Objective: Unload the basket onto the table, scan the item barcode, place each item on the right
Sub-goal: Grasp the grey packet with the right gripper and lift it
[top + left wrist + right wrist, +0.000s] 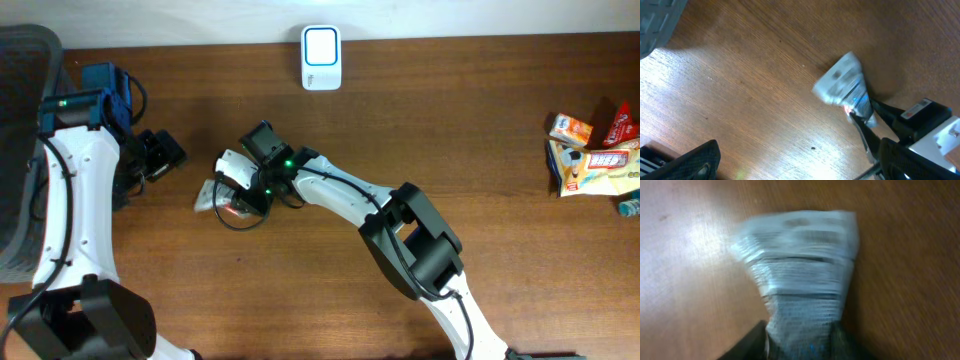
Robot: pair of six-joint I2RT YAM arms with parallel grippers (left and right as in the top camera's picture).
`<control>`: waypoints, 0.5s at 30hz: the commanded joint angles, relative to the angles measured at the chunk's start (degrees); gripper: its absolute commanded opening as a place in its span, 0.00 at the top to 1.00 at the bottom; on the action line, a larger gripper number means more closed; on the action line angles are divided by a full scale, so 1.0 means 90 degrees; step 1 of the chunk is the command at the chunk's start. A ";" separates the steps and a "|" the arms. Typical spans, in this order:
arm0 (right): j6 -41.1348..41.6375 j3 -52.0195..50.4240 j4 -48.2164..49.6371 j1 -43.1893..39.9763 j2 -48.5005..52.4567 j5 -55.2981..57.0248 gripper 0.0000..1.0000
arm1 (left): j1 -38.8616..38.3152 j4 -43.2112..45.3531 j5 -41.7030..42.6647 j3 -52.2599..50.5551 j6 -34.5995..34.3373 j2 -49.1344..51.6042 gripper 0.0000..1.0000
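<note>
The right tool [236,197] pinches one end of the silver packet [210,193], on the table [470,120] left of the scanner [321,58] and nearer the robot. The left tool [168,154], farther left, stands wide open.

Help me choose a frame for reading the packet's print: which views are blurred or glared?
Right wrist: packet motion-blurred, print unreadable, glare on the table at left. Left wrist: packet slightly blurred, bright patch on the table. Overhead: sharp and evenly lit, but packet too small to read.
</note>
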 commanded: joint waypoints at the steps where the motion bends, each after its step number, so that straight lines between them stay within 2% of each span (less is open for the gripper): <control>1: 0.0214 -0.0005 -0.0005 0.0017 0.0172 0.0746 0.66 | -0.0012 0.0007 0.0002 -0.0053 -0.0087 -0.0070 0.01; 3: 0.0243 -0.0005 -0.0005 0.0015 0.0202 0.0879 0.67 | -0.0012 -0.0010 0.0002 -0.0053 -0.0087 -0.0068 0.01; 4: 0.0607 -0.0002 0.0019 -0.0012 0.0202 0.1287 0.73 | -0.0012 -0.0019 0.0002 -0.0053 -0.0087 -0.0068 0.01; 6: 0.1617 0.0010 -0.0015 -0.0333 0.0138 0.1712 0.78 | -0.0012 -0.0063 0.0002 -0.0053 -0.0087 -0.0068 0.01; 7: 0.1967 0.0010 -0.0080 -0.0517 0.0075 0.1693 0.81 | -0.0012 -0.0058 0.0000 -0.0053 -0.0087 -0.0068 0.01; 9: 0.2074 0.0015 -0.0284 -0.0945 -0.0036 0.0952 0.81 | -0.0012 -0.0056 0.0002 -0.0053 -0.0090 -0.0068 0.01; 11: 0.2074 0.0015 -0.0498 -0.1486 -0.0066 -0.0425 0.81 | -0.0012 -0.0058 0.0007 -0.0053 -0.0090 -0.0068 0.01; 15: 0.2016 0.0012 -0.0522 -0.2713 -0.0066 -0.5168 0.87 | -0.0012 -0.0034 0.0270 -0.0053 -0.0090 -0.0068 0.01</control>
